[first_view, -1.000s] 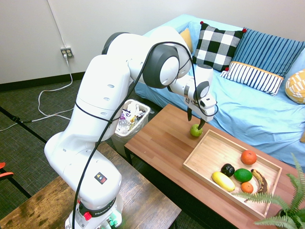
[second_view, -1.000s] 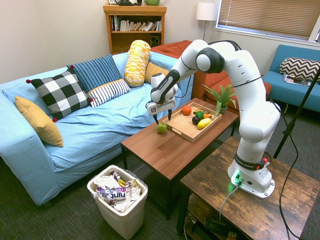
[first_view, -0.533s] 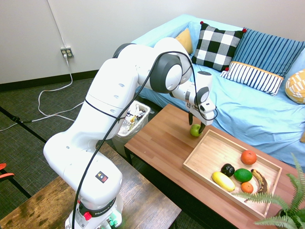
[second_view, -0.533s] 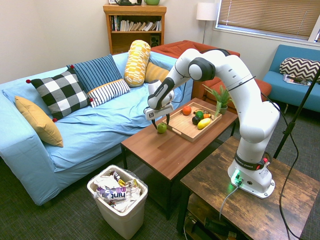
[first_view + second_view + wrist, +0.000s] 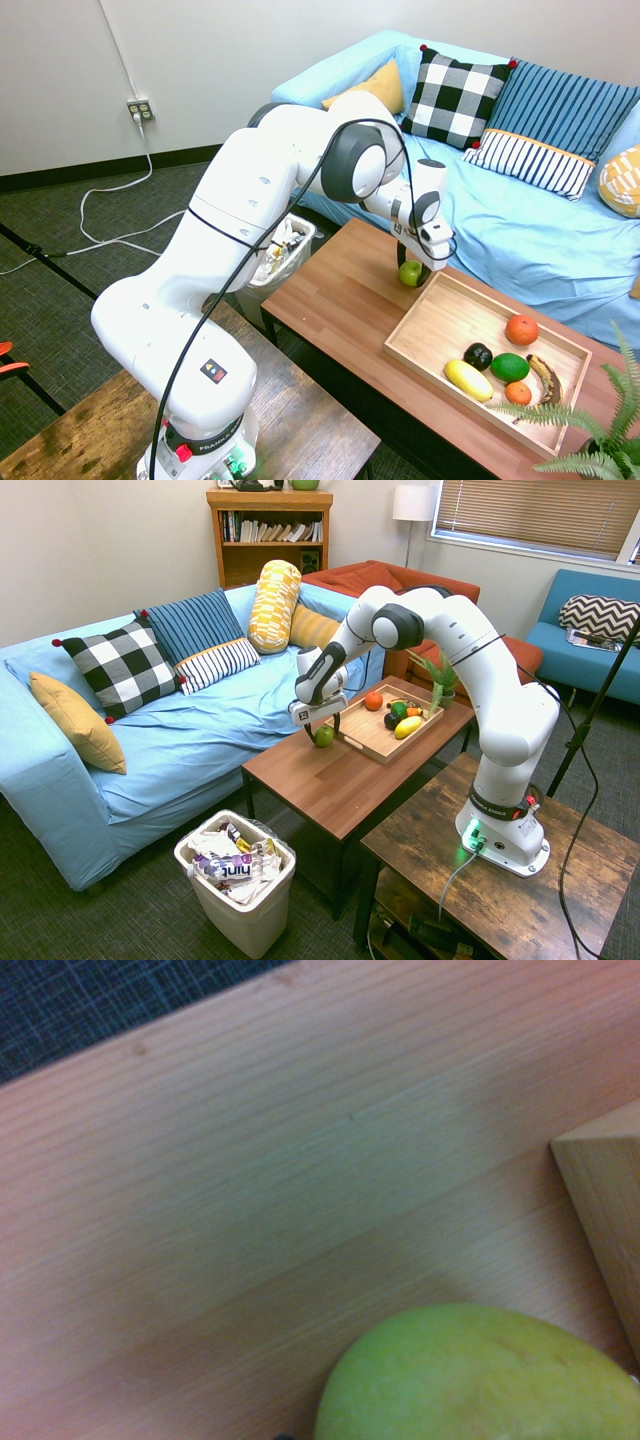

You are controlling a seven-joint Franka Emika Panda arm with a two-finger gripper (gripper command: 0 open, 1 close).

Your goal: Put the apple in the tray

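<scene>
My end effector point(image 5: 423, 264) is reaching down over a desk point(image 5: 335, 285) of smooth reddish-brown wood, its long planks running side by side under a soft sheen. Going left to right in the first exterior view, a pale plastic bin point(image 5: 284, 250) stuffed with crumpled wrappers is standing beside the desk. Next, the round, glossy green apple point(image 5: 410, 273) is sitting on the bare wood, just outside the tray; close up, its skin is showing yellow-green with faint tan flecks. Then the tray point(image 5: 436, 311) is lying flat, a shallow rectangle of pale wood with low straight sides. Inside it, a smooth yellow oblong fruit point(image 5: 468, 380), a dark, shiny round fruit point(image 5: 478, 356), a glossy green oval fruit point(image 5: 510, 367), a round orange fruit point(image 5: 522, 330), a smaller orange one point(image 5: 518, 393) and a curved banana point(image 5: 546, 380) mottled with brown are resting. At the right, a feathery green fern point(image 5: 605, 440) is spreading its fronds. My two dark fingers are standing wide open, one on either side of the apple; whether either is touching its skin, I cannot tell.
</scene>
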